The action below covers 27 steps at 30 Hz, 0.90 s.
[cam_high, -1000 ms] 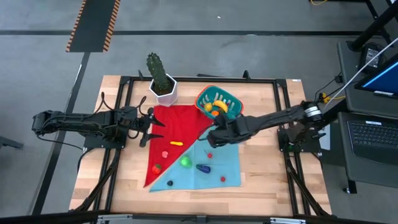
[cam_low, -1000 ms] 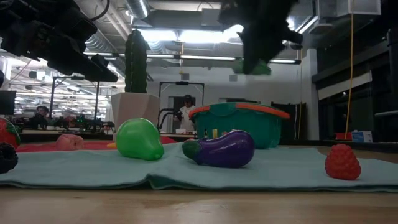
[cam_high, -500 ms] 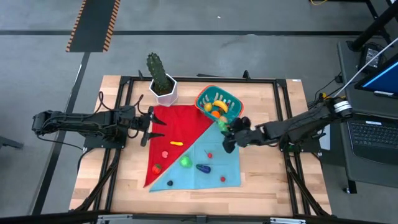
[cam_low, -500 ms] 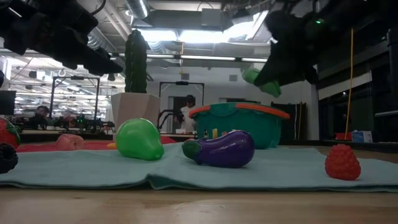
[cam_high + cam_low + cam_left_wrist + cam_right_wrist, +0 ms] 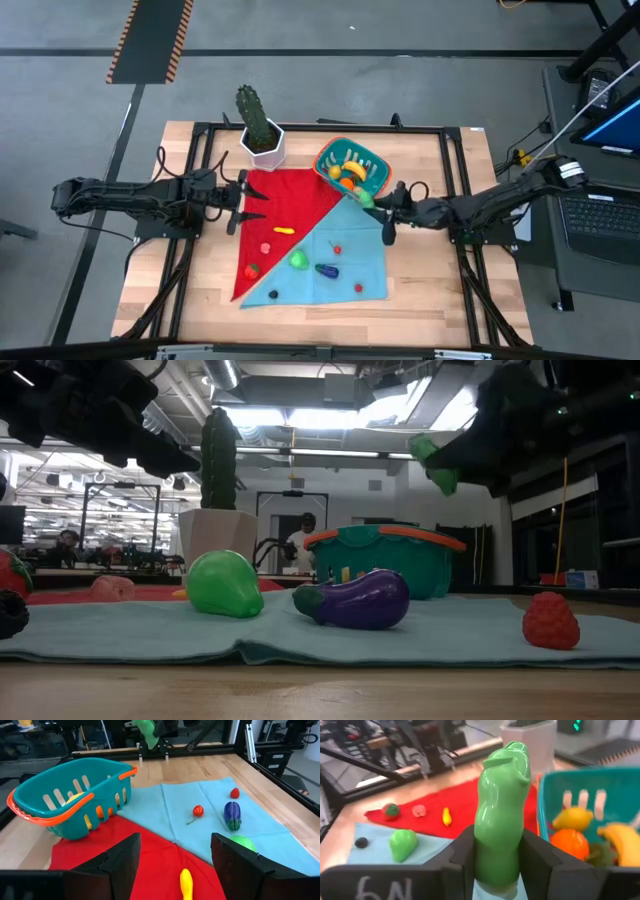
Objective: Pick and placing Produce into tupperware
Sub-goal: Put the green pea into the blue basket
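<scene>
Wooden tabletop, red and blue cloths (image 5: pixel 350 250), loose produce. Your right gripper (image 5: pixel 498 870) is clamped on a green pepper (image 5: pixel 501 810), lifted just beside the teal tub (image 5: pixel 352 165). It looks light, stiff and slick; you're gripping its lower body, which seems sound. A second ago that arm reached over the cloth; it has pulled back toward its own side. Your left gripper (image 5: pixel 240 205) waits, fingers apart.
</scene>
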Motion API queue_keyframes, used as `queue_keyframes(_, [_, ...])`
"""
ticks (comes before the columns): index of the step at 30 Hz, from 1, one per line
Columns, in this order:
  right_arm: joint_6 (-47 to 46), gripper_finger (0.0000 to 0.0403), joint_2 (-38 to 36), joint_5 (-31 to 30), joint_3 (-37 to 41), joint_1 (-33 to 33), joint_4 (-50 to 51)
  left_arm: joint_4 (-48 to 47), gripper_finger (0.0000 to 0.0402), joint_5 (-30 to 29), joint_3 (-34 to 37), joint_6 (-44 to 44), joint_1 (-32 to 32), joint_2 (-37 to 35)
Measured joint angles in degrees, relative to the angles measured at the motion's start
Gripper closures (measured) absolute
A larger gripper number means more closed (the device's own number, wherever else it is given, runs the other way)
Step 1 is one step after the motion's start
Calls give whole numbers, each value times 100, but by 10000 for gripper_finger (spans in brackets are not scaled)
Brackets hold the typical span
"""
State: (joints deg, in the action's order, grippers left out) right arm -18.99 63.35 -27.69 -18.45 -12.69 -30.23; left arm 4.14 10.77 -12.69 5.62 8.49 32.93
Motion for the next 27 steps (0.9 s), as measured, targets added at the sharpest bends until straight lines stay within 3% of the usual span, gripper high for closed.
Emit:
queue_keyframes(4, [416,287,-189,422,174,261,-332,92,171,-1,0,64,0,0])
queue_keyframes(13, [171,287,-282,491,12,1124,156,114,171,-2,0,85,0,4])
queue_keyframes(20, [-246,287,-152,516,-1029,1766,2401,109,171,-26,0,113,0,4])
queue_keyframes(27, [-157,287,454,904,-2388,2108,4260,92,171,-152,0,246,0,4])
